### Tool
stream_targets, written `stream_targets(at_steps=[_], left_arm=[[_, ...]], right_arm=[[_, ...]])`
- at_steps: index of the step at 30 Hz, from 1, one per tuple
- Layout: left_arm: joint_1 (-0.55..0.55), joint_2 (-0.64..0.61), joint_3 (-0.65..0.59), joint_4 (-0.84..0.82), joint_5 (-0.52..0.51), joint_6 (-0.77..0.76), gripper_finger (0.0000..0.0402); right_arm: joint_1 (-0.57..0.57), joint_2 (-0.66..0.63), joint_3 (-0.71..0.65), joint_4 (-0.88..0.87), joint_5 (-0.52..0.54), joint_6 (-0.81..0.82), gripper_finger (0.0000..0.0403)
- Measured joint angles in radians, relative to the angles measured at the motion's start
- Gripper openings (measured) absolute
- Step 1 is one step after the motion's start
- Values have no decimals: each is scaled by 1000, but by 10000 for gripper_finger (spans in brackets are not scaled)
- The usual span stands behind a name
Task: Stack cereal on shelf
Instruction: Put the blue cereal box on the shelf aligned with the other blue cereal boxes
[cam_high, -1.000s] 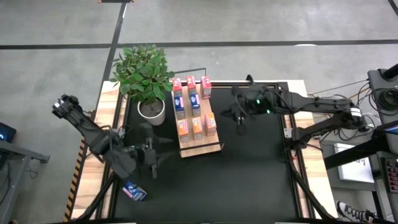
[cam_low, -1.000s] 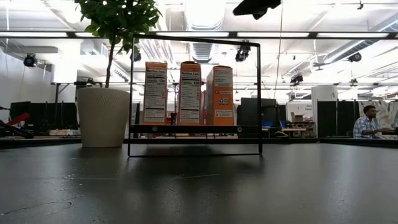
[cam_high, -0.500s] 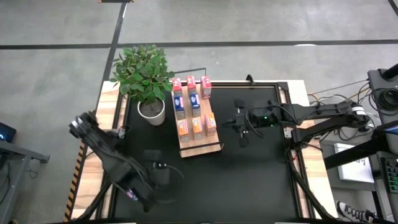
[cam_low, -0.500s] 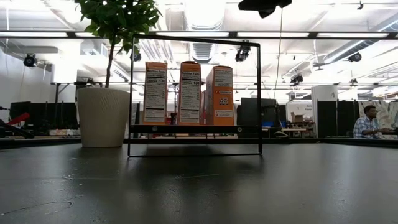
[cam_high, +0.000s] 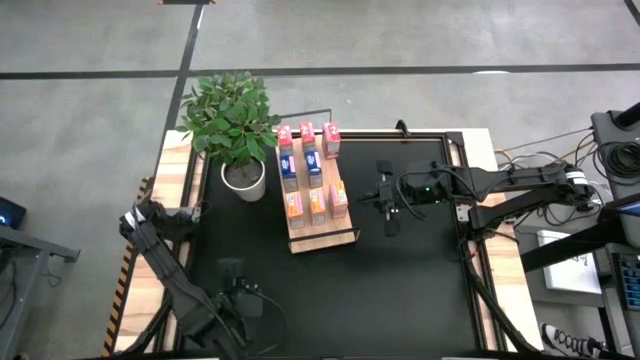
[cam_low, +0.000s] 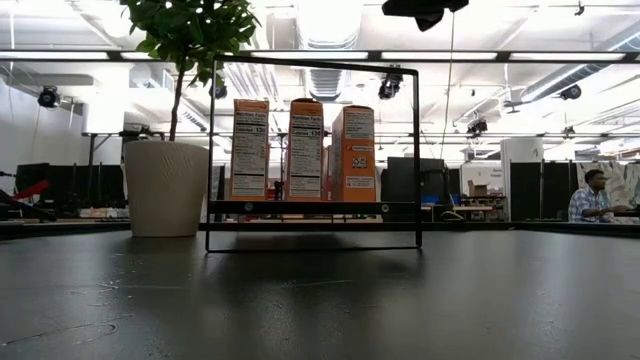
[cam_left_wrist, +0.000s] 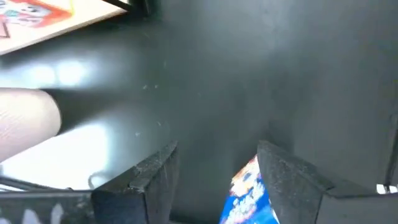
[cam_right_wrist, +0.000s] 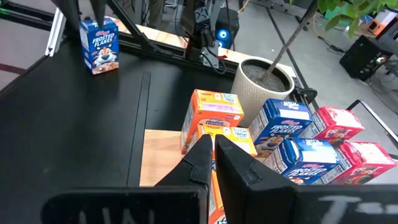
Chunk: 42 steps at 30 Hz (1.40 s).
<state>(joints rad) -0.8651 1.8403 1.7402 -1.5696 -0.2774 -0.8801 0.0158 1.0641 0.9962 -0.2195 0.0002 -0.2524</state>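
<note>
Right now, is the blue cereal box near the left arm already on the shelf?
No. In the right wrist view the blue cereal box stands upright on the black tabletop, well away from the shelf.

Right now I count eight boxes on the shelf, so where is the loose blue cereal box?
The blue cereal box stands upright on the black table's near-left corner, far from the shelf; the left wrist view shows it between the left gripper's open fingers.
</note>
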Motion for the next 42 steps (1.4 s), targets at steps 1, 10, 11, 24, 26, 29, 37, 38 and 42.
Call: stream_targets(at_steps=[1, 10, 11, 24, 26, 29, 37, 38, 42], left_arm=[[-9, 0, -1, 2, 4, 2, 201], [-93, 3, -2, -2, 70, 48, 221], [-108, 3, -2, -2, 72, 76, 221], [-200, 5, -25, -2, 117, 11, 222], [-210, 4, -48, -1, 122, 9, 222], [-215, 4, -96, -1, 125, 17, 222], [-216, 4, -161, -1, 124, 27, 222], [-217, 4, -164, 0, 129, 25, 222], [-220, 5, -166, 6, 126, 21, 222]], right_arm=[[0, 0, 0, 0, 0, 4, 11], [3, 1, 0, 0, -4, 44, 11], [6, 1, 0, 0, -6, 44, 11], [67, 1, 0, -4, -8, 43, 11], [80, 1, 0, -8, -8, 43, 11], [99, 1, 0, -8, -8, 43, 11], [144, 1, 0, -8, -8, 57, 11], [149, 1, 0, -8, -8, 58, 11], [164, 1, 0, -8, -7, 58, 11]])
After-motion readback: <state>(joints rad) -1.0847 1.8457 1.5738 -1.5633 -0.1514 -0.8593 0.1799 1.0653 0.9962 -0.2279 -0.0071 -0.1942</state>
